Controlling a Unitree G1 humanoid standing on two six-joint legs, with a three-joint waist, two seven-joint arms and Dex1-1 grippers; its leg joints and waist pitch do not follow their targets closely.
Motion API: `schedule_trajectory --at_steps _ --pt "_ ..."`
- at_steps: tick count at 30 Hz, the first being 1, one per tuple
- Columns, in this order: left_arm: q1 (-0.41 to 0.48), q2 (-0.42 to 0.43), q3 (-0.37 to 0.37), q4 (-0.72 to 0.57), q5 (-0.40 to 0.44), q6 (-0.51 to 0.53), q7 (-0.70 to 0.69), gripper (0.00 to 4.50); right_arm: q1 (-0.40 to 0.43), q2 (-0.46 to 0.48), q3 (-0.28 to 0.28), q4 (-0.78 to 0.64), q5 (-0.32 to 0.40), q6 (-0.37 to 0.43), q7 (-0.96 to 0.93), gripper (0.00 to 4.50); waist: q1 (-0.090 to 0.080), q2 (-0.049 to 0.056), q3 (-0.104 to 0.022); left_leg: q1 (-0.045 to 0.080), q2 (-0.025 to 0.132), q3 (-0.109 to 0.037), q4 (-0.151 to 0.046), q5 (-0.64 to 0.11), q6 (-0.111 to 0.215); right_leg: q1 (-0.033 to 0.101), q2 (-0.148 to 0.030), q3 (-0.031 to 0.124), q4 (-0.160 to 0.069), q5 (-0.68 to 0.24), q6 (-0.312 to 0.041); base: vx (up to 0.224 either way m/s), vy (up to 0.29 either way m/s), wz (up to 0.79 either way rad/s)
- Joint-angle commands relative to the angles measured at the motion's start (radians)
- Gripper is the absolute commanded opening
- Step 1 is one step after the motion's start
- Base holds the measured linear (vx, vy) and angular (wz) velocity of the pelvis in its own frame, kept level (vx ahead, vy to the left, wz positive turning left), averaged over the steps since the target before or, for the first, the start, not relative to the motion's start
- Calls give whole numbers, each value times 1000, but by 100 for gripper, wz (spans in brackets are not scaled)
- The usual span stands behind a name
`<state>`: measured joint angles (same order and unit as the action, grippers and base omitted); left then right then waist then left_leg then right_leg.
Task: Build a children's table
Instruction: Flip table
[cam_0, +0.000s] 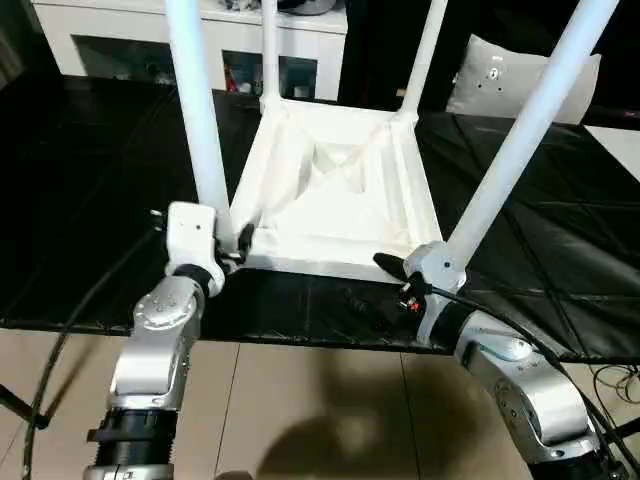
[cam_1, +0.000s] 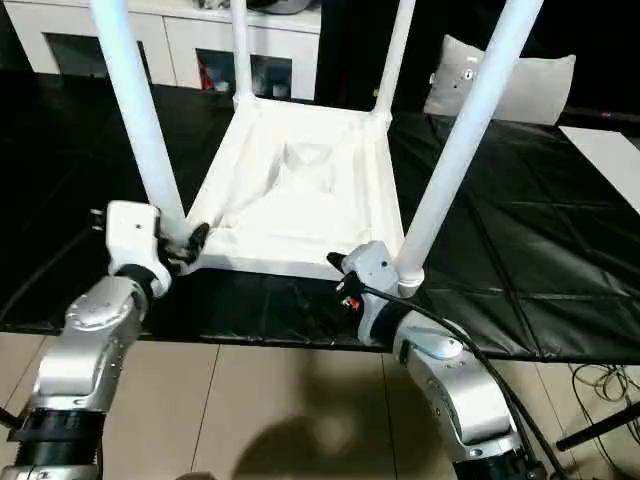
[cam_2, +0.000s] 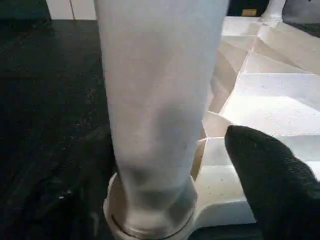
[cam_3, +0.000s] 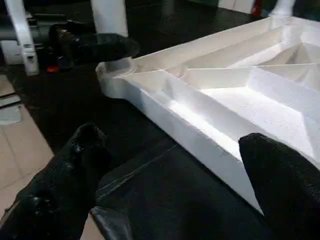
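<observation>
**Observer:** How far along are we?

**Operator:** I judge it nearly done. The white plastic rectangular tabletop (cam_0: 335, 190) lies ribbed side up on the black-covered bench (cam_0: 90, 200), and all four long tapered white tube legs stand in its corner sockets. Taking the tabletop as my landmark: the near-left leg (cam_0: 198, 120) rises at its near-left corner, two more stand at the far corners, and the near-right leg (cam_0: 525, 130) leans outward at the near-right corner. What I think is left is checking each leg is seated, then turning the table upright.

**Observer:** And your arms?

**Operator:** My left gripper (cam_0: 240, 243) sits at the tabletop's near-left corner, forearm reaching up from below, one black finger (cam_2: 272, 180) just beside the leg's base. I can't tell whether it's clamping or merely straddling the leg. My right gripper (cam_0: 392, 266) is at the near edge, close to the near-right corner, fingers spread wide and holding nothing, pointing along the rim.
</observation>
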<state>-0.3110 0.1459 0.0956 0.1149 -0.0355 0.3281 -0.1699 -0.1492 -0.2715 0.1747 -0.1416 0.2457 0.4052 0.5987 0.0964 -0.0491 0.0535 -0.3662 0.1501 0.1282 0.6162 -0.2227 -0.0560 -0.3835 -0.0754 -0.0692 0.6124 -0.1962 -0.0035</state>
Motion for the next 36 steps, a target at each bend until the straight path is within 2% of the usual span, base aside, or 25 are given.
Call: schedule_trajectory --at_steps 1,7,8,13,14,15,16,17,18,20,21,22,25,27,28,31,36 --pt "-10 3 -13 12 -5 -12 -16 346 -10 -9 8 13 22 16 21 450 5 12 -53 3 78 -21 -96 -138 23 47 -87 56 -63 -93 -199 0 0 0" --pt "-16 4 -16 44 -10 -45 -31 299 9 -4 32 47 10 -32 55 450 10 12 -52 5 79 -19 -98 -158 15 43 -88 57 -67 -129 -193 0 0 0" --pt "-19 4 -19 50 -11 -49 -34 286 12 -1 37 51 5 -42 56 450 12 8 -52 4 80 -19 -98 -153 15 44 -88 57 -67 -121 -191 0 0 0" --pt "-26 3 -26 72 -13 -60 -38 247 33 41 97 12 -32 -43 11 450 18 13 -52 6 81 -19 -99 -143 11 41 -88 58 -65 -108 -191 0 0 0" --pt "-28 2 -26 77 -13 -62 -39 229 40 51 112 3 -38 -42 -2 450 17 10 -51 6 81 -18 -100 -145 10 41 -87 57 -66 -110 -189 0 0 0" --pt "-28 2 -26 77 -13 -62 -39 229 40 51 112 3 -38 -42 -2 450 17 11 -52 6 79 -19 -101 -151 7 42 -87 57 -65 -113 -186 0 0 0" --pt "-30 2 -26 82 -16 -60 -43 222 67 92 171 -22 -71 -43 -50 450 17 12 -51 6 80 -19 -103 -163 3 41 -87 57 -67 -127 -181 0 0 0" --pt "-31 1 -25 83 -18 -58 -44 215 75 105 187 -26 -81 -44 -64 450 17 13 -50 6 80 -18 -103 -164 -2 38 -87 58 -69 -133 -178 0 0 0" --pt "-32 -1 -23 86 -23 -56 -47 211 95 141 231 -38 -112 -49 -101 450 18 15 -48 7 80 -18 -106 -183 -12 36 -87 59 -71 -153 -172 0 0 0" --pt "-34 -9 -14 83 -40 -48 -47 207 113 172 257 -51 -138 -57 -139 450 15 14 -47 5 79 -21 -111 -218 -26 37 -88 58 -74 -194 -159 0 0 0" --pt "-35 -12 -10 80 -47 -43 -48 205 118 179 260 -55 -144 -60 -150 450 18 15 -47 10 80 -20 -110 -234 -35 32 -89 60 -77 -213 -151 0 0 0" --pt "-39 -20 1 74 -63 -28 -45 204 125 193 263 -68 -149 -61 -173 450 16 16 -46 7 80 -22 -114 -245 -42 34 -89 61 -76 -215 -150 0 0 0" --pt "-53 -35 30 61 -103 3 -38 203 135 237 254 -109 -171 -74 -255 450 16 17 -45 12 81 -20 -115 -256 -57 28 -87 63 -75 -199 -138 0 0 0" --pt "-58 -37 40 55 -117 15 -40 203 132 275 231 -131 -191 -79 -323 450 15 13 -45 6 76 -20 -116 -250 -54 32 -87 64 -75 -198 -132 0 0 0" --pt "-59 -35 43 53 -120 17 -42 203 127 292 220 -143 -208 -73 -358 450 17 15 -44 7 75 -19 -118 -244 -55 29 -86 64 -78 -216 -123 0 0 0" --pt "-57 -19 41 58 -112 14 -52 203 100 308 205 -186 -282 -18 -432 450 16 16 -45 6 74 -19 -120 -238 -58 31 -83 64 -80 -236 -101 0 0 0" --pt "-59 -3 41 67 -107 23 -62 203 82 287 256 -239 -341 52 -439 450 14 19 -46 7 72 -19 -119 -213 -66 35 -78 63 -72 -168 -93 0 0 0"
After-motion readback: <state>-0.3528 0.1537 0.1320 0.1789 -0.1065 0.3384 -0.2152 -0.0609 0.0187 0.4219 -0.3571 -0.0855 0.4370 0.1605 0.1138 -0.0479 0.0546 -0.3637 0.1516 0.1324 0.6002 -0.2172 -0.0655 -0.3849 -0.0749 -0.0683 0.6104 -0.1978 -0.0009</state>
